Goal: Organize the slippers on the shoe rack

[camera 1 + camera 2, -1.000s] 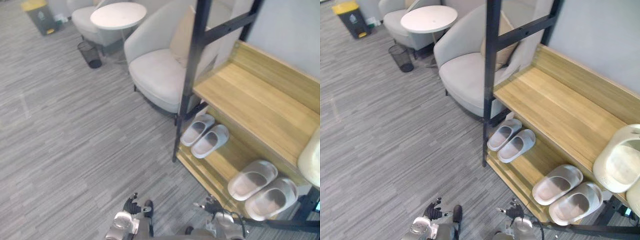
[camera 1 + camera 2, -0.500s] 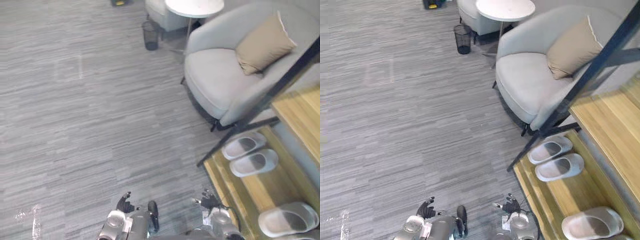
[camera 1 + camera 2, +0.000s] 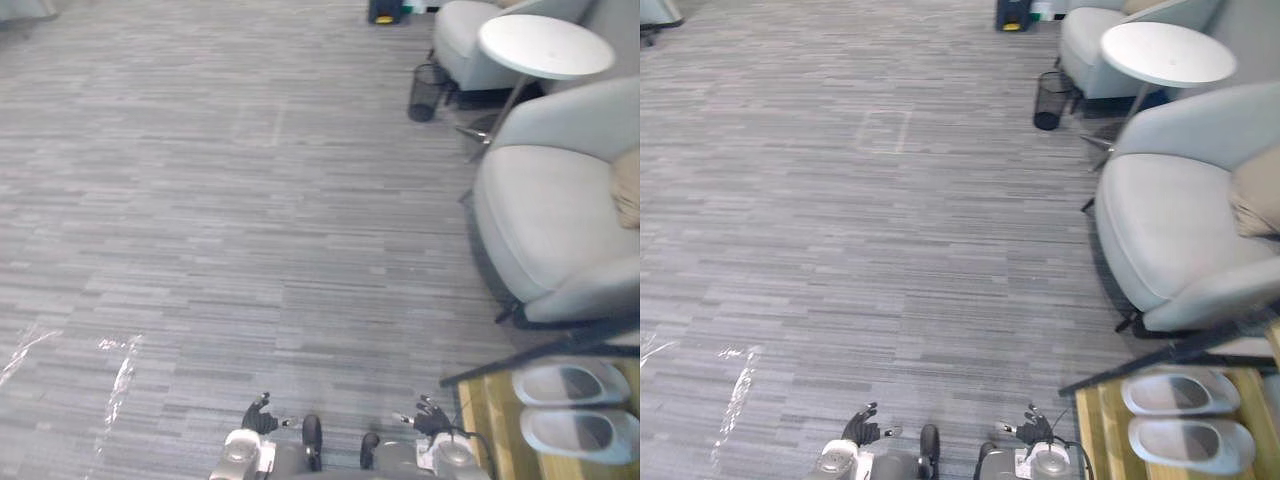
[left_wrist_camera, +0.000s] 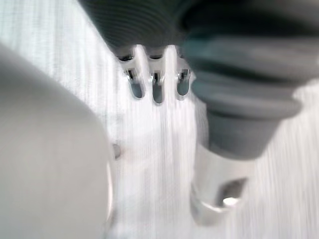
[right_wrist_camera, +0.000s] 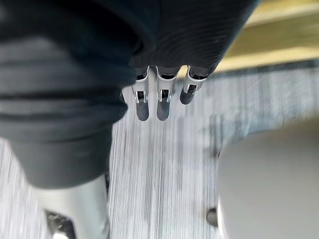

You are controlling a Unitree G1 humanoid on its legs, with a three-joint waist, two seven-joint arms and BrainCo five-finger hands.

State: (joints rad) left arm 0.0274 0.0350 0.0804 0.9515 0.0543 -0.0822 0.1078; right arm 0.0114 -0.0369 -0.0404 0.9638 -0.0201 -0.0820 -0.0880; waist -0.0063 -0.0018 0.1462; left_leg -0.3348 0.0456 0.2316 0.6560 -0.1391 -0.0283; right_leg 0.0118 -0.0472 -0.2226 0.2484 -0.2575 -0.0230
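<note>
A pair of pale grey slippers [image 3: 566, 383] [image 3: 580, 432] lies side by side on the low wooden shelf of the shoe rack [image 3: 1096, 432] at the lower right, in front of a slanting black bar of the rack [image 3: 540, 365]. My left hand [image 3: 258, 418] and right hand [image 3: 430, 418] hang low over the grey floor, well short of the slippers. Both are open with nothing in them. The left wrist view has straight fingers [image 4: 157, 87] over bare floor. The right wrist view has straight fingers [image 5: 159, 99] with the rack's wooden edge [image 5: 279, 30] beyond them.
A grey armchair [image 3: 550, 220] with a tan cushion [image 3: 628, 190] stands just behind the rack. Farther back are a round white table [image 3: 545, 45], a black wire bin [image 3: 428, 92] and a second chair [image 3: 470, 30]. Grey floor spreads to the left.
The camera has swung left: the rack and slippers slid to the picture's lower right edge and more floor shows. Both hands still hang open and empty.
</note>
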